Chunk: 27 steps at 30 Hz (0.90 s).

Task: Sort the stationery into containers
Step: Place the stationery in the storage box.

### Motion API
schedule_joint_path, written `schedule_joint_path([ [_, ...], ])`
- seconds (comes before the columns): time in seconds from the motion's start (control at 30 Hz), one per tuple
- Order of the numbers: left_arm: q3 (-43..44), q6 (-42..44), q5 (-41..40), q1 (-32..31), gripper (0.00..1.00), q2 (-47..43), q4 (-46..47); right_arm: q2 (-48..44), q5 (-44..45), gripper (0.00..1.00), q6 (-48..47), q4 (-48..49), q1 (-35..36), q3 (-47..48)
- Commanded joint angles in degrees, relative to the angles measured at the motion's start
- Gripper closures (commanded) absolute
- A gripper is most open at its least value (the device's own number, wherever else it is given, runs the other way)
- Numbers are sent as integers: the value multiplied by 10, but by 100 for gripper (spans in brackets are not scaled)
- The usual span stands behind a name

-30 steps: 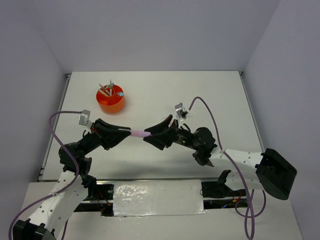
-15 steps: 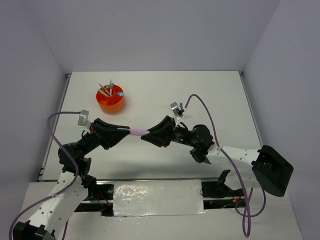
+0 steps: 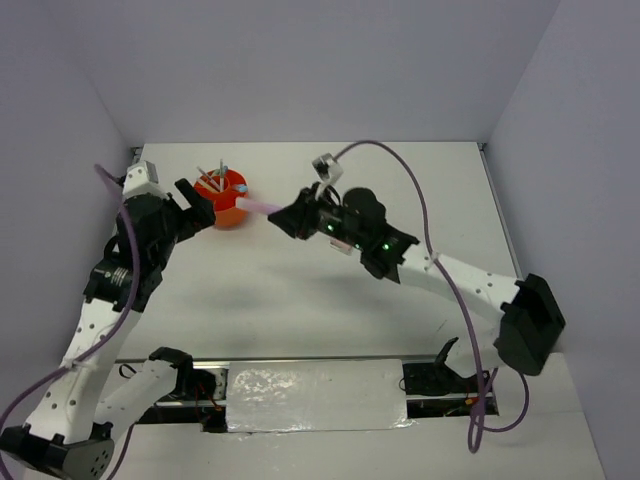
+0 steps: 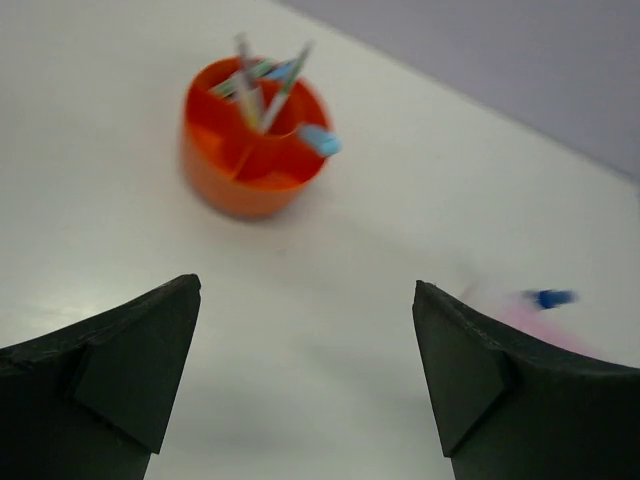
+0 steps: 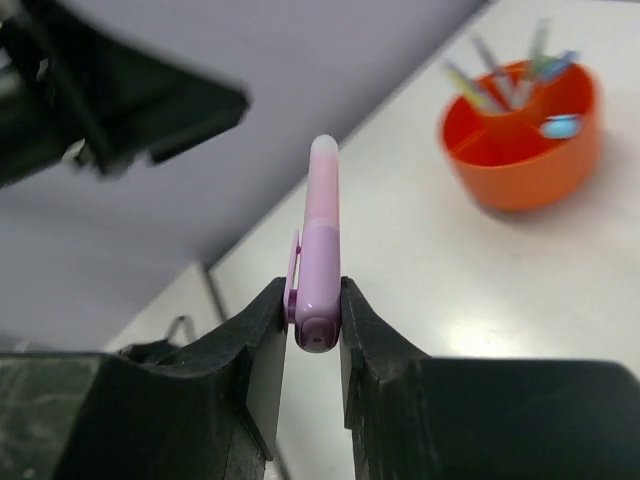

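White tabletop below: my right gripper clamps the purple marker, left gripper spread empty. A tilted entry could catch the orange organizer's rim and tip it.

Robotics lab cell, white table, plain lilac walls, cabled robot arms
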Motion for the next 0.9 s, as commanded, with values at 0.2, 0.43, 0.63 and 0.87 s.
schedule_joint_path([
  [0.2, -63, 136, -139, 15, 1, -33, -107, 325, 186, 100, -129, -411, -31, 499],
  [0.43, -81, 136, -128, 32, 1, -114, -83, 477, 235, 100, -174, -484, -42, 727],
  [0.63, -76, 148, -70, 49, 1, -79, -81, 514, 215, 100, -194, -455, -44, 738],
  [0.87, -80, 154, -47, 57, 1, -77, -76, 538, 180, 100, -202, -426, -43, 736],
])
